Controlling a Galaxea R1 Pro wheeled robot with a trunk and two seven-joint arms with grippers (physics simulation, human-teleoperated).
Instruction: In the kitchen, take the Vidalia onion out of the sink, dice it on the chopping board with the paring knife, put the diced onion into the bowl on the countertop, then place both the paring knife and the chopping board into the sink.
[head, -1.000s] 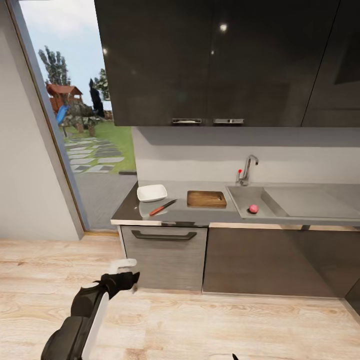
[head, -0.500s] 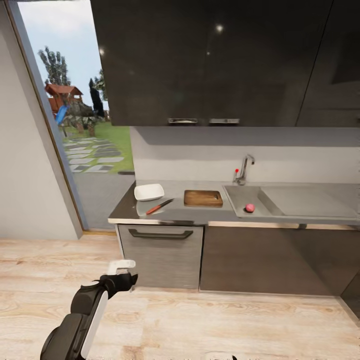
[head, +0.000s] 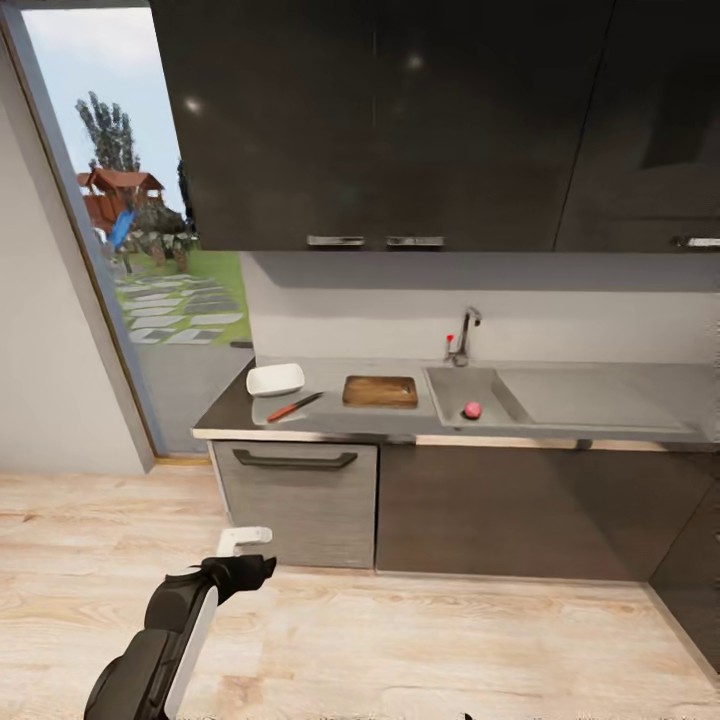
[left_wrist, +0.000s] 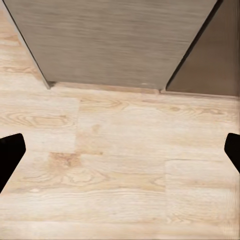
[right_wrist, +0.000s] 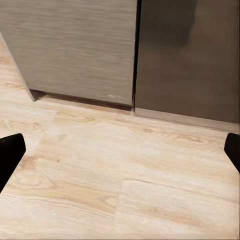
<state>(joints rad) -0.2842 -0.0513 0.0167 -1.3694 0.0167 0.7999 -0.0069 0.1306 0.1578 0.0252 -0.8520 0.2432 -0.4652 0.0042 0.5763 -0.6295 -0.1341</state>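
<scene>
Left tool (left_wrist: 120, 150) spread wide, bare wood floor (left_wrist: 120, 170) beneath

wood floor (left_wrist: 120, 165), grey cabinet front (left_wrist: 110, 40), perhaps dishwasher

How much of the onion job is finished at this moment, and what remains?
Nothing looks done. The Vidalia onion lies whole in the sink; the paring knife, chopping board and empty bowl sit untouched on the countertop. In hand: nothing, since the left gripper and right gripper are open over the wood floor. Left: every step.
</scene>
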